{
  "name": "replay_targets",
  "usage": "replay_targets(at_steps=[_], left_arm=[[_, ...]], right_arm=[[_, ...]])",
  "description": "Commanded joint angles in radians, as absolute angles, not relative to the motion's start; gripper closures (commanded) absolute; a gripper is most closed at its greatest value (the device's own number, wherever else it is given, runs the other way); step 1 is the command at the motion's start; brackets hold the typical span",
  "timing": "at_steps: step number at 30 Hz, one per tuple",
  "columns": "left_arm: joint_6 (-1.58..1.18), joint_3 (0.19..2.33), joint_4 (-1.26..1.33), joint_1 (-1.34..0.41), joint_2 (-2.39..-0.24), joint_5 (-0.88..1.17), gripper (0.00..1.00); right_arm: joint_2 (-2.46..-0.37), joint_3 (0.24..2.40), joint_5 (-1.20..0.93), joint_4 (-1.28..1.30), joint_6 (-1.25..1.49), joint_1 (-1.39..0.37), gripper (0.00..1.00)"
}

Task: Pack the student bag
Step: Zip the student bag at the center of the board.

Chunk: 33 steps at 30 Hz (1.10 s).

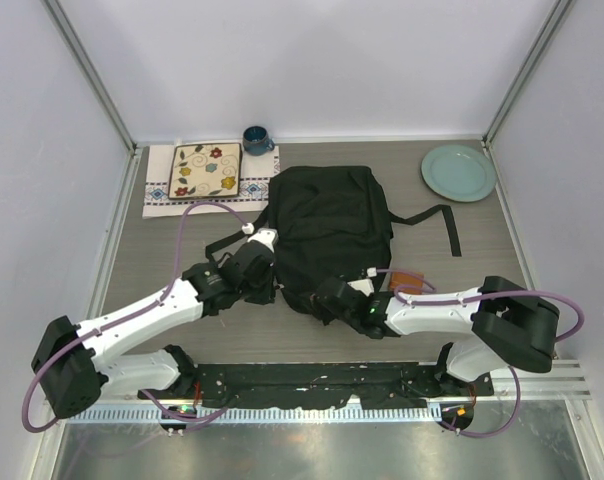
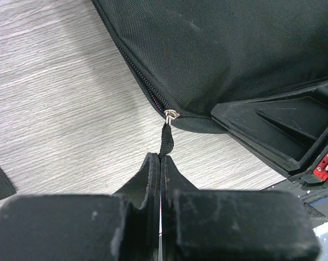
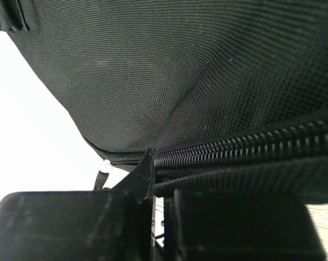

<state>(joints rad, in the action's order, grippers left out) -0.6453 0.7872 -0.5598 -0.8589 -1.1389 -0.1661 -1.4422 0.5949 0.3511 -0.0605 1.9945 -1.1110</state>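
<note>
The student bag [image 1: 327, 230], big, soft and black, lies in the middle of the table. My left gripper [image 1: 268, 280] sits at its near left corner. In the left wrist view this gripper [image 2: 162, 160] is shut on the black zipper pull [image 2: 167, 140], which hangs from the silver slider [image 2: 171, 115]. The zipper runs shut along the bag [image 2: 224, 54]. My right gripper [image 1: 329, 296] is at the bag's near edge. In the right wrist view it [image 3: 156, 169] pinches a fold of the bag [image 3: 180, 70] just below the zipper [image 3: 245, 147]; one finger is hidden under fabric.
A patterned square plate [image 1: 205, 170] on a cloth and a blue mug [image 1: 257, 140] stand at the back left. A pale green plate [image 1: 458, 172] is at the back right. A black strap [image 1: 447, 225] trails right of the bag. A small orange item [image 1: 410, 282] lies by the right arm.
</note>
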Motion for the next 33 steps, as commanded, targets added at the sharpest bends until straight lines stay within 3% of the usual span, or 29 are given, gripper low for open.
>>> replay_targets(at_steps=[1, 12, 22, 33], left_arm=[[-0.621, 0.824, -0.569, -0.856, -1.095, -0.202, 1.00], [-0.664, 0.896, -0.667, -0.769, -1.209, -0.505, 1.00], [-0.565, 0.973, -0.554, -0.594, -1.278, -0.451, 1.00], [-0.563, 0.985, -0.537, -0.531, -1.318, -0.437, 1.00]], right_arm=[[-1.427, 0.571, 0.428, -0.078, 2.244, -1.097, 0.99], [-1.307, 0.416, 0.371, -0.101, 2.177, -1.101, 0.99], [-1.212, 0.344, 0.371, -0.095, 2.161, -1.106, 0.99], [-1.282, 0.387, 0.331, -0.136, 2.077, -1.141, 0.99]])
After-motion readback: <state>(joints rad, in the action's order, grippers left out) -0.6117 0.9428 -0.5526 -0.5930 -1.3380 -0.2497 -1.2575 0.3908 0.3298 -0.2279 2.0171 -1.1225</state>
